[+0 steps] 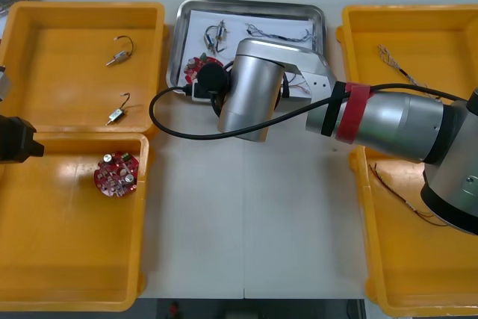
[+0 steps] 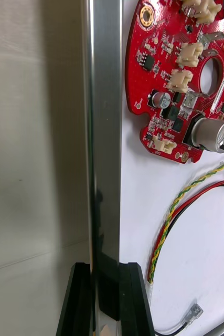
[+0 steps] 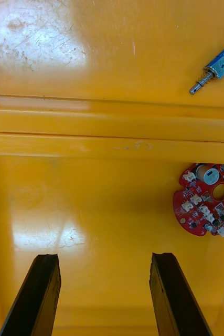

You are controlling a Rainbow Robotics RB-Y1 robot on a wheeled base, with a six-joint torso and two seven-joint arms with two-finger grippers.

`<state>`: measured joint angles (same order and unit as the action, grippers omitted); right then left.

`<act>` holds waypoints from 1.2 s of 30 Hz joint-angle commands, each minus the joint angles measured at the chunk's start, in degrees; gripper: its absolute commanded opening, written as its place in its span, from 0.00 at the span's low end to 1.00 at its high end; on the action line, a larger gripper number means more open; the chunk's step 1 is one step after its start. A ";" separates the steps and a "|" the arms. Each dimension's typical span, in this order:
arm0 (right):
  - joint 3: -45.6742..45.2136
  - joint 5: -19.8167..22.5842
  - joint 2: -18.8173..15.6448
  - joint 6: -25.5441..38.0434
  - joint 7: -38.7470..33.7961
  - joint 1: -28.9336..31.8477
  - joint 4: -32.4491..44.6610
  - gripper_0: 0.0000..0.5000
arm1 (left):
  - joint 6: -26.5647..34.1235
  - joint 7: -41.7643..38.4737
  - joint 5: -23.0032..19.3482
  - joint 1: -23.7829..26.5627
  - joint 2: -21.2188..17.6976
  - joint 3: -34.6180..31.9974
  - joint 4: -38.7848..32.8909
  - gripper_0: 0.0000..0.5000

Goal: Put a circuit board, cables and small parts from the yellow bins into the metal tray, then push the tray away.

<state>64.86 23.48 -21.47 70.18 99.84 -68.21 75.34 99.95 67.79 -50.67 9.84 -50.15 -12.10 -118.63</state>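
Two yellow bins stand at each side of the light table (image 1: 246,222). Near left bin (image 1: 45,274): one round red circuit board (image 1: 116,174) lying flat toward the far right corner. The left gripper (image 1: 16,140) hangs over this bin's far left part, its fingers (image 3: 41,294) standing well apart with nothing between them, the bin's floor beneath. Near right bin (image 1: 388,274): thin cables (image 1: 396,193) on the floor. Far left bin (image 1: 45,28): two small metal parts (image 1: 119,54), each with a hooked wire, well apart from each other. Far right bin (image 1: 448,35): one cable (image 1: 396,65). Between the far bins sits the metal tray (image 1: 250,5), white inside. The right arm (image 1: 388,117) reaches across the table to the middle of the tray's near side. The right gripper (image 2: 105,269) is clamped on the tray's shiny rim (image 2: 104,131), one finger outside the wall, one inside. In the tray: a second circuit board (image 2: 182,79) just inside the rim, a twisted yellow cable (image 2: 188,186) and red and black leads (image 2: 195,198) just beside it, more wiring (image 1: 284,35) farther in.
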 commanded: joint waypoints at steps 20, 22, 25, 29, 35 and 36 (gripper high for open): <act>-2.02 0.42 2.48 -9.89 5.28 -5.45 -10.39 0.69 | -0.54 6.57 0.48 -0.70 -1.18 0.93 -1.78 1.00; -2.37 0.42 2.48 -9.89 5.37 -5.45 -10.39 0.81 | -0.54 6.57 0.48 -0.70 -1.18 0.93 -1.78 1.00; -3.42 0.86 2.48 -9.10 5.72 -5.45 -10.30 1.00 | -0.54 6.57 0.48 -0.70 -1.18 0.93 -1.78 1.00; -5.97 2.62 2.48 -5.32 6.42 -5.36 -8.72 1.00 | -0.54 6.57 0.48 -0.70 -1.18 0.93 -1.78 1.00; -12.56 3.67 2.48 4.35 6.69 -1.49 -0.72 1.00 | -0.54 6.57 0.48 -0.70 -1.18 0.93 -1.78 1.00; -13.53 3.76 2.48 5.49 6.51 -0.61 0.69 1.00 | -0.54 6.57 0.48 -0.70 -1.18 0.93 -1.78 1.00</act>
<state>57.31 26.83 -19.83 73.19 103.93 -69.99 69.94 99.95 67.81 -50.67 9.84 -50.15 -12.08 -118.64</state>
